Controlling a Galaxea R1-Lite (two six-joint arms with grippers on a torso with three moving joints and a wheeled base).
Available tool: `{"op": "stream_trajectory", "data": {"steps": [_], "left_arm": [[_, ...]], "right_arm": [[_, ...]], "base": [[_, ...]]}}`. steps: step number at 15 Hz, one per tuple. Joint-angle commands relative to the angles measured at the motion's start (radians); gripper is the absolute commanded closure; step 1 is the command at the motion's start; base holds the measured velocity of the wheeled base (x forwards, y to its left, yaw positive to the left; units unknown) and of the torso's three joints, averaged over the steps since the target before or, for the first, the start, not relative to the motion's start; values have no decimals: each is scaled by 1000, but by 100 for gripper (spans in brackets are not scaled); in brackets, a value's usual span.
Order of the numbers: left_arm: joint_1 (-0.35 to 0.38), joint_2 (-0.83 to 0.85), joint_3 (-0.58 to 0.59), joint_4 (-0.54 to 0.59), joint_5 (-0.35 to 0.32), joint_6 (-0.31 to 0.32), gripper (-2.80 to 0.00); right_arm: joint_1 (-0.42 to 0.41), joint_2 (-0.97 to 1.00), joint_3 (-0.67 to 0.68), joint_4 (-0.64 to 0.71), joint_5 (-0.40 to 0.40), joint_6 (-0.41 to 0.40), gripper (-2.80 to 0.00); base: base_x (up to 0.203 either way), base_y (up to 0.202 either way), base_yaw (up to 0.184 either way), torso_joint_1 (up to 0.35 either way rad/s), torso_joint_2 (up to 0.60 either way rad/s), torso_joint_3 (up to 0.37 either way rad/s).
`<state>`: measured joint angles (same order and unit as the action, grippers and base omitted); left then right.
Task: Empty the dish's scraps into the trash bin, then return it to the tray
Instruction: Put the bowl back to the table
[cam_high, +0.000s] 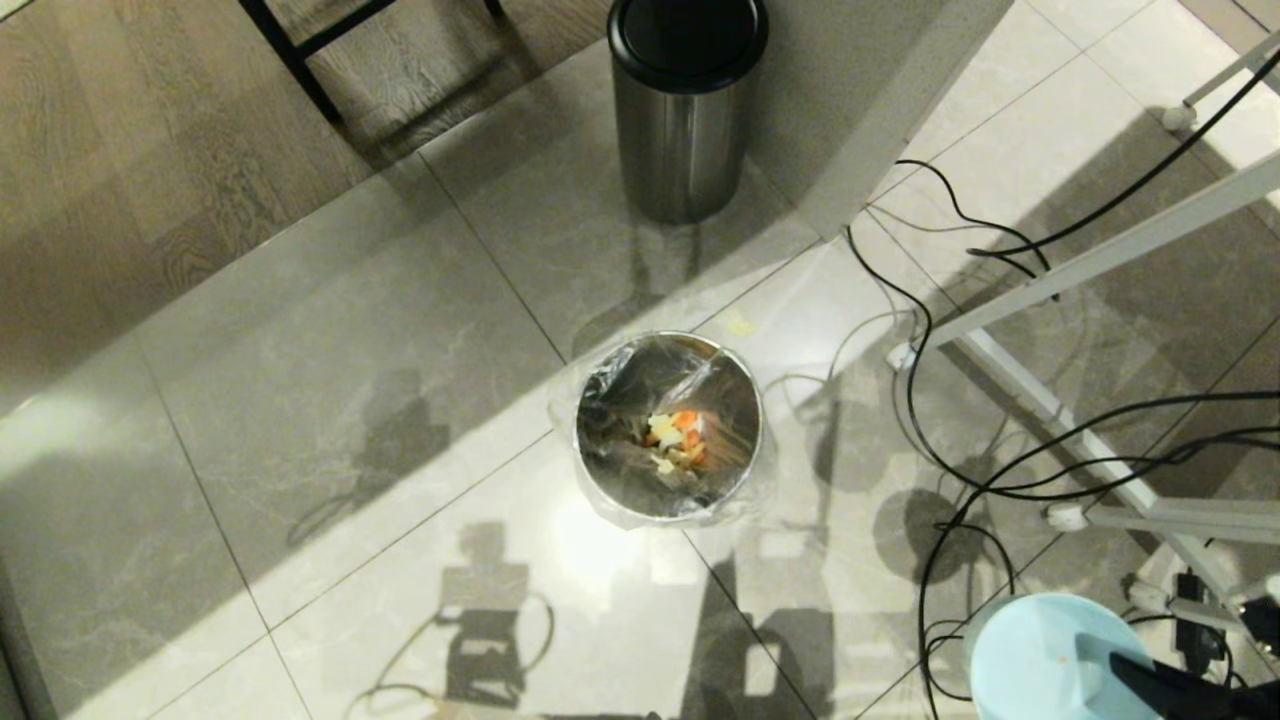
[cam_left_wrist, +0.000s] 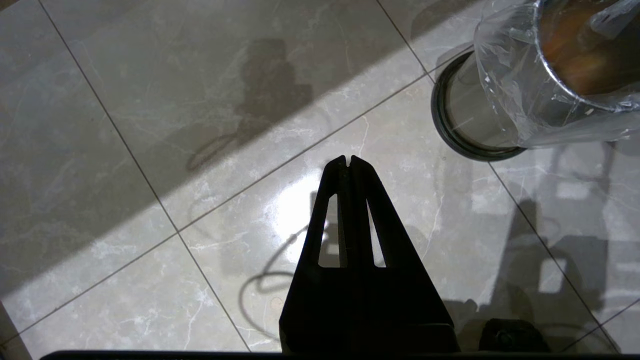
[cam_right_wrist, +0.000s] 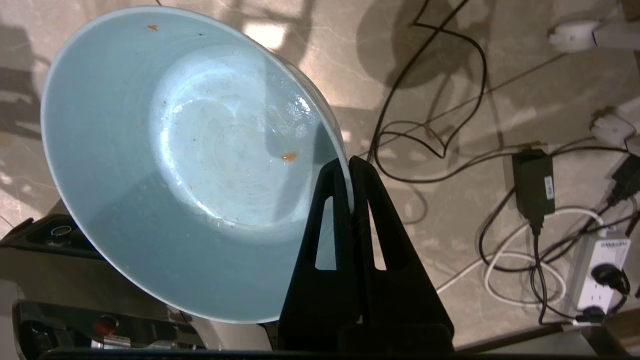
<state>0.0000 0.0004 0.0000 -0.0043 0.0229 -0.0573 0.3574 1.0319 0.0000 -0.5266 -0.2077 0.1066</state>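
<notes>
- Right gripper (cam_right_wrist: 350, 162): nearest the right wrist camera. Both fingers (cam_right_wrist: 372, 220) are pressed together on the rim of the dish (cam_right_wrist: 165, 150), one inside the rim and one outside.
- Dish: pale blue bowl, held clear of the floor and tilted, its inside facing the wrist camera. Inside it shows only a small orange fleck (cam_right_wrist: 289, 157) and faint specks. In the head view it sits at 5 o'clock, at the lower edge (cam_high: 1040, 655), with the gripper (cam_high: 1130, 670) on its rim.
- Left gripper (cam_left_wrist: 348, 161): fingers shut tip to tip, holding nothing. It hangs over bare floor tile (cam_left_wrist: 150, 125), with the bin (cam_left_wrist: 505, 100) at 2 o'clock in its view.
- Bin (cam_high: 668, 428): small shiny metal bin with a clear bag over its rim, standing upright on the floor at the centre of the head view.
- Scraps (cam_high: 675, 440): orange and pale yellow pieces lie inside the bin, on the bag.
- Steel cylinder (cam_high: 685, 110): black domed lid, standing at 12 o'clock from the bin, well apart from it.
- Cables (cam_high: 960, 470): black cables run across the floor at 3 o'clock from the bin, beside a white frame (cam_high: 1100, 250).
- Power strip (cam_right_wrist: 600, 270): white, on the floor among the cables, in the right wrist view.
- Tray: in none of the views.
</notes>
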Motion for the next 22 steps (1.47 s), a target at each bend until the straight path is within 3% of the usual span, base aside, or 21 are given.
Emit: {"op": "stream_trajectory", "data": {"steps": [1, 8, 12, 14, 17, 22], "left_arm": [[0, 1, 0, 0, 0, -1, 0], [0, 1, 0, 0, 0, -1, 0], [0, 1, 0, 0, 0, -1, 0], [0, 1, 0, 0, 0, -1, 0], [0, 1, 0, 0, 0, -1, 0], [0, 1, 0, 0, 0, -1, 0]], "right_arm": [[-16, -88, 0, 49, 0, 1, 0], [-52, -340, 0, 279, 25, -11, 0], [-93, -513, 0, 387, 109, -77, 0], [-156, -598, 0, 441, 144, -118, 0], [-255, -708, 0, 472, 159, -138, 0], [-267, -750, 0, 474, 157, -127, 0]], "base": [[0, 0, 0, 0, 0, 0], [0, 0, 0, 0, 0, 0], [0, 0, 0, 0, 0, 0], [0, 0, 0, 0, 0, 0], [0, 0, 0, 0, 0, 0], [0, 0, 0, 0, 0, 0]]}}
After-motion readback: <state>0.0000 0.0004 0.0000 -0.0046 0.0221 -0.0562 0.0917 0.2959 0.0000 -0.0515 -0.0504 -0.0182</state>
